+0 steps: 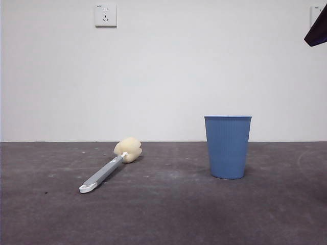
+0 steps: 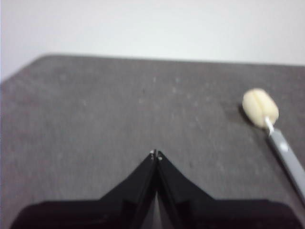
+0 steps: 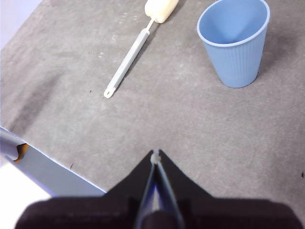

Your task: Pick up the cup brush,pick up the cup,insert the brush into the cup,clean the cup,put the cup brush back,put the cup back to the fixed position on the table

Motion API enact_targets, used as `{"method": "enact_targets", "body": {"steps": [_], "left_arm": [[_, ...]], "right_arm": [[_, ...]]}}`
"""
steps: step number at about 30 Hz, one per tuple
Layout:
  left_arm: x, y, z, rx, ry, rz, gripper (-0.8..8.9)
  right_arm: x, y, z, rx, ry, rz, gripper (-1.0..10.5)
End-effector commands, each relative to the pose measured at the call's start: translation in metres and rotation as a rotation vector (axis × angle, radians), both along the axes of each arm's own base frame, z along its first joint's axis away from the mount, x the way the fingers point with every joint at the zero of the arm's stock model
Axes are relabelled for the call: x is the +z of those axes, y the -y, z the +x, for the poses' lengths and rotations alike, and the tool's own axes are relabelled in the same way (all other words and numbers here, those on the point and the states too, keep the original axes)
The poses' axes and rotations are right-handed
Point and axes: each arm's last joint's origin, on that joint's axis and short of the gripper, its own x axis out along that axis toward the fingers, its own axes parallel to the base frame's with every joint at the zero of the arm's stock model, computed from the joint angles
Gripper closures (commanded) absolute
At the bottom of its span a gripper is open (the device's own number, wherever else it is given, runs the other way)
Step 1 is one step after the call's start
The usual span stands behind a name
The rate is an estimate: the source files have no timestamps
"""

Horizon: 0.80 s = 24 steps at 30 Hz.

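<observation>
The cup brush (image 1: 110, 171) lies flat on the table (image 1: 168, 214), left of centre in the front view, its sponge head toward the far wall and its white tip toward the lower left. The cup (image 1: 228, 147) stands upright well apart from it, right of centre. So the handle runs slantwise, and whichever arm takes it must close across that slant.

In the left wrist view the left gripper (image 2: 156, 153) is clenched on nothing, with the brush at the right edge of the frame. The right gripper (image 3: 155, 153) is likewise pinched shut and empty, high above the table, brush at upper left, cup at upper right. The left arm looks nearer the brush, the right better placed for the cup.
</observation>
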Motion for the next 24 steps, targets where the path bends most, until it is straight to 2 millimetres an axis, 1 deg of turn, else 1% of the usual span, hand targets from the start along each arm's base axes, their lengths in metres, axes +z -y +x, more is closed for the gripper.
{"method": "enact_targets", "body": {"steps": [1,22,24], "left_arm": [[-0.0098,0.0,-0.0008,-0.003,-0.067,-0.016,8.15],[-0.0107,0.0,-0.0011,-0.002,-0.081,-0.017,8.15],[-0.0107,0.0,-0.0011,-0.002,-0.081,-0.016,8.15]], "right_arm": [[-0.0006,0.0,-0.0002,-0.006,-0.003,0.004,9.5],[-0.0006,0.0,-0.0002,-0.005,-0.003,0.003,9.5],[0.0005,0.0009,-0.0025,0.026,0.042,-0.03,9.5]]}}
